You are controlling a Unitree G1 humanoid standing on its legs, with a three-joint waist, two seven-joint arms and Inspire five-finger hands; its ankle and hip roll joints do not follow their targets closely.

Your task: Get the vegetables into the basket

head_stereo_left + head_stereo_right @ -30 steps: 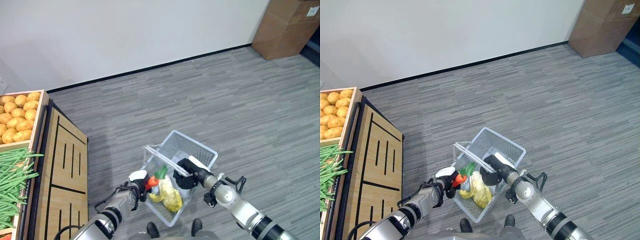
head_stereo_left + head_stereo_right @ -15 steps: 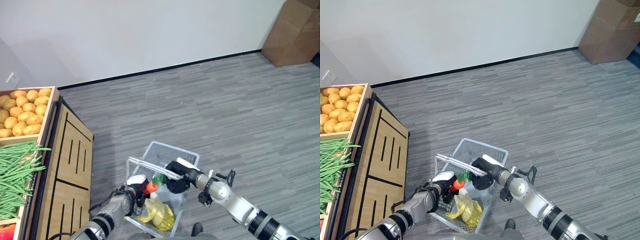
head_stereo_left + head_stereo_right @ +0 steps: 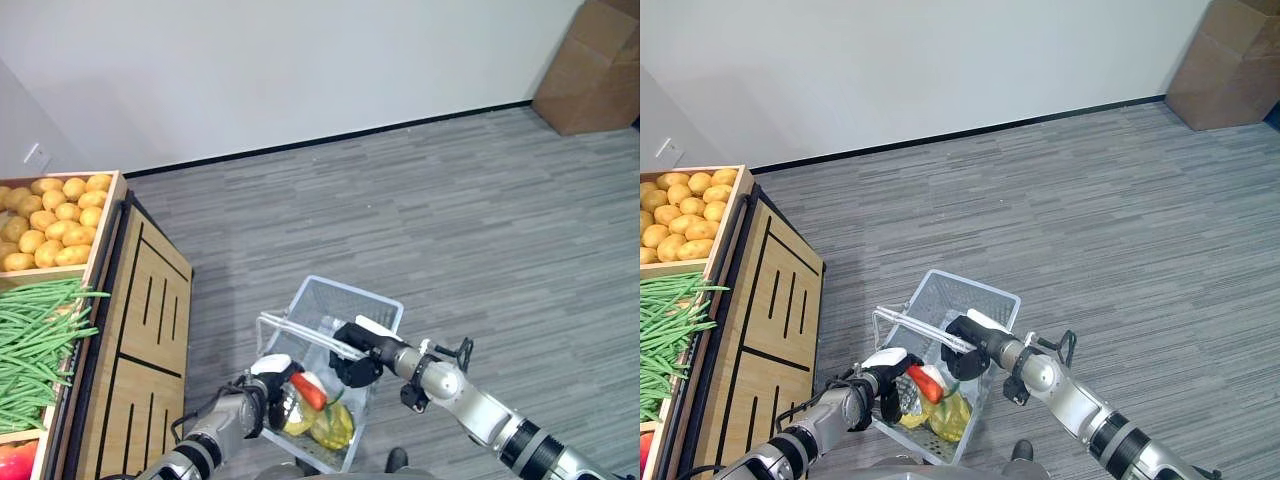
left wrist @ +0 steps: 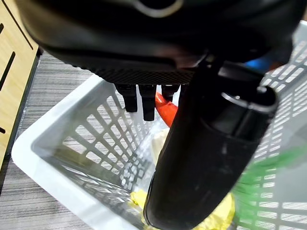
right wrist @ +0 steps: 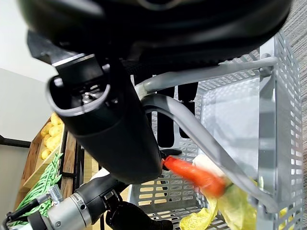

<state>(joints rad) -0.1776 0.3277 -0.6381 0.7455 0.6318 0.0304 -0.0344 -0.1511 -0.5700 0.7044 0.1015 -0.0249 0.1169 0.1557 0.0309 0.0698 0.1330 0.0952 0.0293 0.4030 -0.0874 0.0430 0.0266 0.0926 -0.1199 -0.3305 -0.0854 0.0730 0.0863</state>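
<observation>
From the left eye view, the right hand (image 3: 352,362) is curled round the handle (image 3: 300,332) of the basket (image 3: 372,296), which holds a carrot (image 3: 309,391) on yellow produce.

The left wrist view shows the left hand (image 4: 201,143) with fingers (image 4: 144,98) straight and empty, over the basket.

In the right wrist view, the carrot looks stiff and light, best gripped mid-length.

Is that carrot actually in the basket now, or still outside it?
In. The orange carrot lies inside the grey plastic basket, on the yellow produce, just beyond the left hand.
</observation>
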